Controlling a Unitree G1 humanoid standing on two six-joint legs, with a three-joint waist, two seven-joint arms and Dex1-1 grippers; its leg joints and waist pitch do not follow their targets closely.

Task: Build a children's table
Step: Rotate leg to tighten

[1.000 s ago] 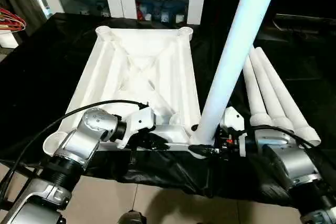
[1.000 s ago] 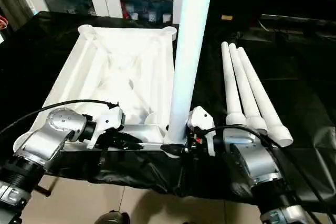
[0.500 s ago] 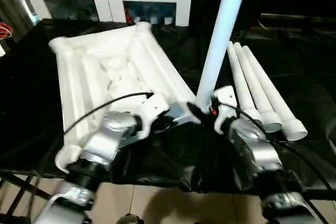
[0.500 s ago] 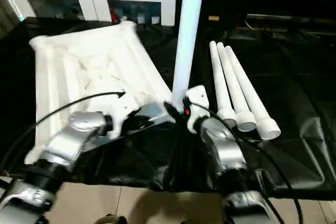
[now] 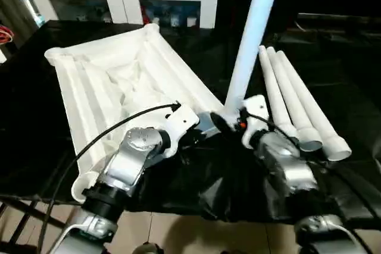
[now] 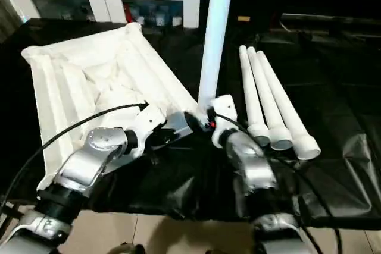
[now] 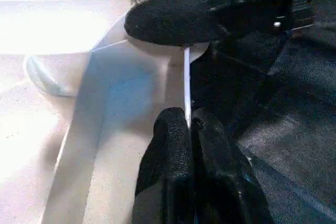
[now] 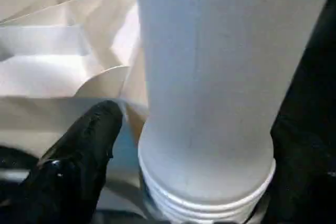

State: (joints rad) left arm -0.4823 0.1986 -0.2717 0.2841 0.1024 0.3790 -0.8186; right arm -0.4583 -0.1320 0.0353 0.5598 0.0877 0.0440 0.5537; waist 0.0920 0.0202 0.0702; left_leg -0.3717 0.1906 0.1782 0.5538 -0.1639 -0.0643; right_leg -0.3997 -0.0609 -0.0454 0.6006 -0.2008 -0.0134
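No brand or writing readable anywhere, fwiw. The white plastic rectangular tabletop (image 5: 113,81) lay ribbed underside up on the black-draped counter (image 5: 333,75), skewed at an angle. One long white cylindrical leg (image 5: 253,25) stood upright in the tabletop's near corner socket. Three more white legs (image 5: 297,111) lay side by side on the counter, well apart from the tabletop on the upright leg's far side.

The left tool (image 7: 190,129) was clenched on the thin edge of the tabletop right by that socket, silver forearm reaching in low. The right tool (image 8: 184,145) sat at the base of the upright leg with its fingers (image 8: 79,150) spread either side, not squeezing it.
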